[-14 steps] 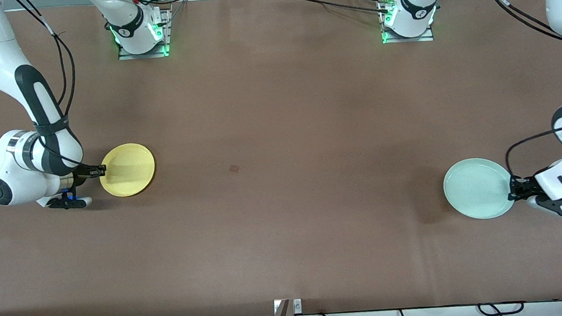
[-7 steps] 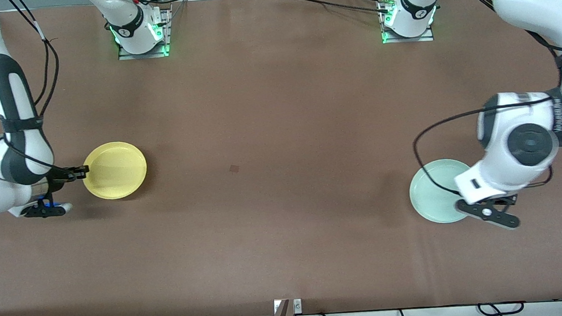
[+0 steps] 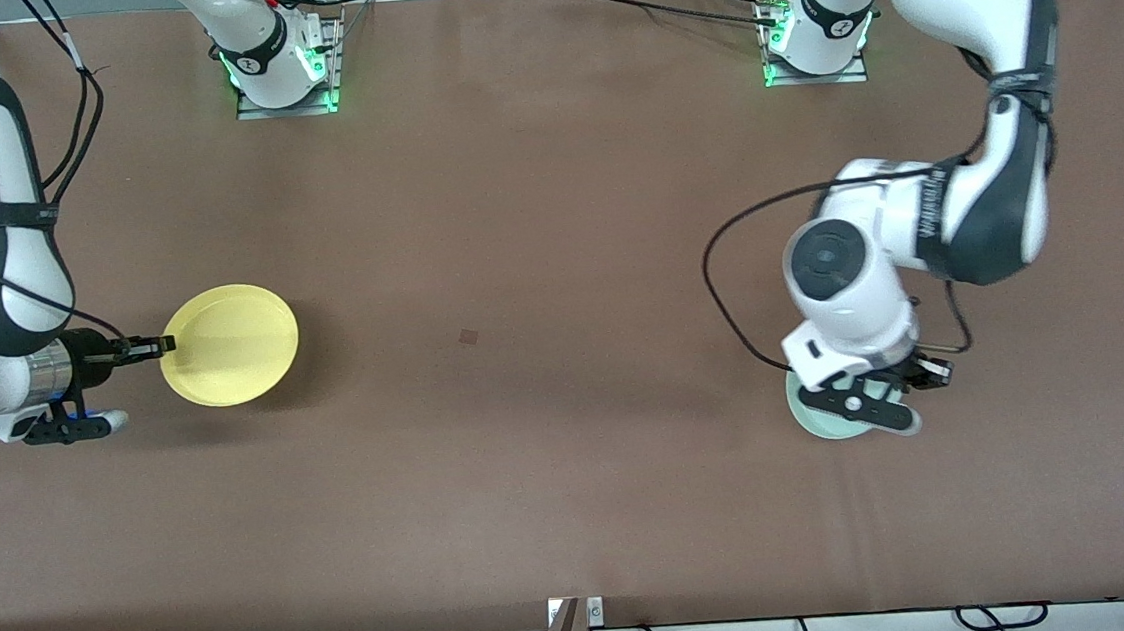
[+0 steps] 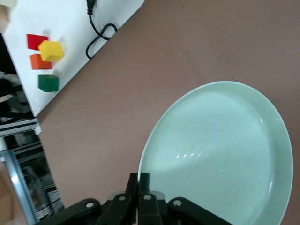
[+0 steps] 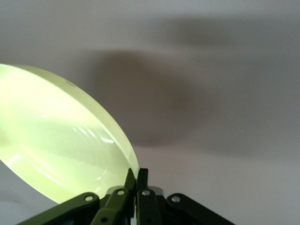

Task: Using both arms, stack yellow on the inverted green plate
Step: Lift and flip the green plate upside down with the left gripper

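Brown table (image 3: 533, 207) (small dark mark (image 3: 468, 337))

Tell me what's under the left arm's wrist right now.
The green plate, pinched at its rim by the shut left gripper. From the front, the wrist hides most of the plate; what lies beneath it cannot be seen.

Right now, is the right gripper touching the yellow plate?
Touching. In the right wrist view the right gripper has its fingers pinched shut on the yellow plate at its rim.
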